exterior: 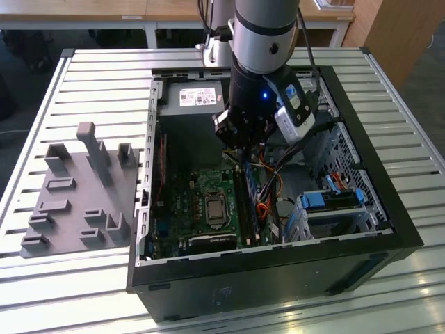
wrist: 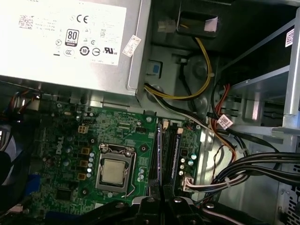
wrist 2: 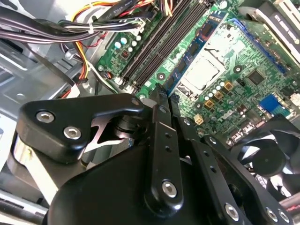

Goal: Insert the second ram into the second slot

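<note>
My fingers (wrist 2: 165, 96) were drawn together on the second ram (wrist 2: 171, 89), a thin blue edge pinched at their tips. It hung just above the motherboard (wrist: 61, 140), at the near end of the dark memory slots (wrist 2: 159, 44). I could not tell whether it had touched a slot, nor count the slots for sure.

Beside the slots sat one processor socket (wrist: 114, 171) with its bare metal lid. One black fan (wrist 2: 267, 150) lay beyond it.

One silver power supply (wrist: 70, 42) carried a large white label of certification marks and fine print. A smaller white sticker sat on its edge, and little white tags hung on some wires.

A thick bundle of black cables (wrist: 243, 168) ran close past the slots on the side away from the socket, with red, orange and yellow leads near it.

In the exterior view, one black computer case (exterior: 278, 271) lay open on the slatted worktop (exterior: 90, 76). Light-blue drive-bay latches (exterior: 327, 202) sat toward that view's right. One grey holder fixture (exterior: 76, 195) stood close beside the case, on that view's left.
</note>
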You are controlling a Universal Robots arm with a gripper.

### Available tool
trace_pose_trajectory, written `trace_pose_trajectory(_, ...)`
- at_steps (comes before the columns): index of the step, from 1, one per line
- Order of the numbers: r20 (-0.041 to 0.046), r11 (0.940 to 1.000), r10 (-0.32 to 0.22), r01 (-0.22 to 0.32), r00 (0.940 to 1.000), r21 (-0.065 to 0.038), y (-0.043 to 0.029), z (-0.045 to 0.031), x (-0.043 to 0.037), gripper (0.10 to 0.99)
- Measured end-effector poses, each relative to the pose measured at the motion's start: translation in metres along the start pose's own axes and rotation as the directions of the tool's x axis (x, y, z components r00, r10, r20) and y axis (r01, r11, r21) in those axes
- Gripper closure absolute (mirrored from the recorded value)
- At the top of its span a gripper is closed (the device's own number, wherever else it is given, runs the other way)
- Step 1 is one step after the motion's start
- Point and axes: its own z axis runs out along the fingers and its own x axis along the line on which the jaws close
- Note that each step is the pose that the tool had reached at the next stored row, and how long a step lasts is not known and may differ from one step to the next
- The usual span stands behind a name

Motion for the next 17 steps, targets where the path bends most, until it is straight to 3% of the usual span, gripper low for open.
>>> trace_pose_trajectory(7, 0.0007, 1.0000, 0.007, -0.007, 1.0000, 0.000, -0.0004, 0.0067, 0.0002, 0.949)
trace_pose_trajectory(12, 0.0039, 0.9960, 0.089, -0.089, 0.9960, 0.002, -0.0007, 0.0150, 0.0004, 0.949)
trace_pose_trajectory(17, 0.0054, 0.9923, 0.124, -0.124, 0.9923, 0.002, -0.0032, 0.0236, 0.0009, 0.949)
